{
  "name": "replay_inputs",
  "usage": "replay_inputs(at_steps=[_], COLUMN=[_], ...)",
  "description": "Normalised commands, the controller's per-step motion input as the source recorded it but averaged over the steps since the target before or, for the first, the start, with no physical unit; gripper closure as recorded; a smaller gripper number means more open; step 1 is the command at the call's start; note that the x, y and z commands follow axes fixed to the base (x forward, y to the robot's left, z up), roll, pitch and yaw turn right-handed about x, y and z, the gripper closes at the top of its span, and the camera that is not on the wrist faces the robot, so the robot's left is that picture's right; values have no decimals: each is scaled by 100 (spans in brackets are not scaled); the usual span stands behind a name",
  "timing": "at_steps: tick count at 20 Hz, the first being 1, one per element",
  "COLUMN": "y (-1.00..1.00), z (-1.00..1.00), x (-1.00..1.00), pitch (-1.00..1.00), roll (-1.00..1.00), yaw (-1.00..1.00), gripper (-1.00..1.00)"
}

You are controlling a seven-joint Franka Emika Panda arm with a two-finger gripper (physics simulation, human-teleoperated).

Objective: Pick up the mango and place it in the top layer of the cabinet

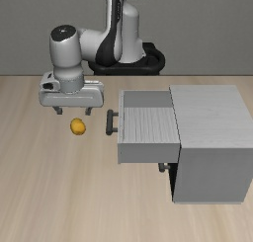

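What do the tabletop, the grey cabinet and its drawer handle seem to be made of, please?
The pale tabletop looks like matte light wood: faint plank and grain lines. The grey box-shaped cabinet could be painted wood: pale grey colour, faint grain lines inside the open drawer. The dark bar handle on its pulled-out top drawer seems dark metal or plastic; I cannot tell which.

The exterior view was taken from high in front, tilted steeply down at middling range. The arm's base was framed at twelve o'clock, the cabinet at four, over the desk.
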Motion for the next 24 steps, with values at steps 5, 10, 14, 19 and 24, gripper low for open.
replay_inputs(at_steps=[5,10,14,19,24], y=[0,0,0,0,0], z=[-100,-20,25,80,100], x=[0,0,0,0,0], pitch=[0,0,0,0,0], roll=[0,0,0,0,0], yaw=[0,0,0,0,0], gripper=[-100,100,100,100,100])
